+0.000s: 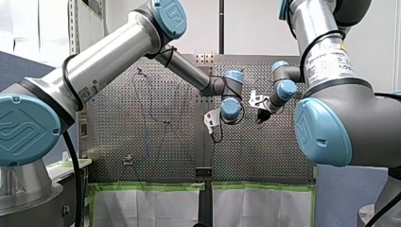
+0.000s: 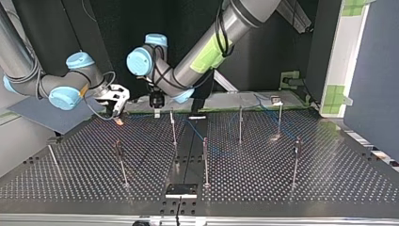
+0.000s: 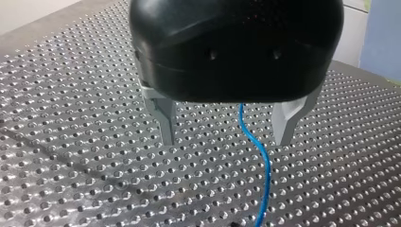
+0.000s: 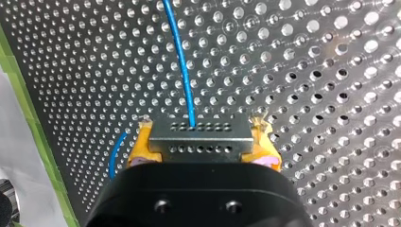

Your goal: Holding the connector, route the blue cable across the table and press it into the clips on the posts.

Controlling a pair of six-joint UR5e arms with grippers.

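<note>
1. My right gripper [image 4: 201,135] was clamped on the connector [image 4: 200,142] — its yellow pads [image 4: 140,144] pressed against the two ends of the grey metal block, whose rows of small holes faced the wrist camera.
2. The blue cable [image 4: 182,71] left the middle of the connector and ran straight ahead of the right jaws over the perforated table [image 4: 307,71]; a short blue curve showed just beside one pad, close to the plate.
3. A strip of green tape [image 4: 28,118] edged the table on that same side of the right jaws, well apart from the connector.
4. My left gripper [image 3: 224,137] hung over the table with its metal fingers [image 3: 163,120] apart and nothing between them but the cable, which passed through the gap nearer one finger than the other, touching neither, and ran on ahead of the tips.
5. Seen from across the table, the two grippers hung near each other at its far edge — the right one low over the plate, the left one just beside it and pointing down.
6. Thin posts [image 2: 172,125] stood ahead of both pairs of jaws, toward the near edge; stretches of blue cable lay among the posts on the side of the left jaws away from the right gripper, though whether it was caught on any post could not be told.
</note>
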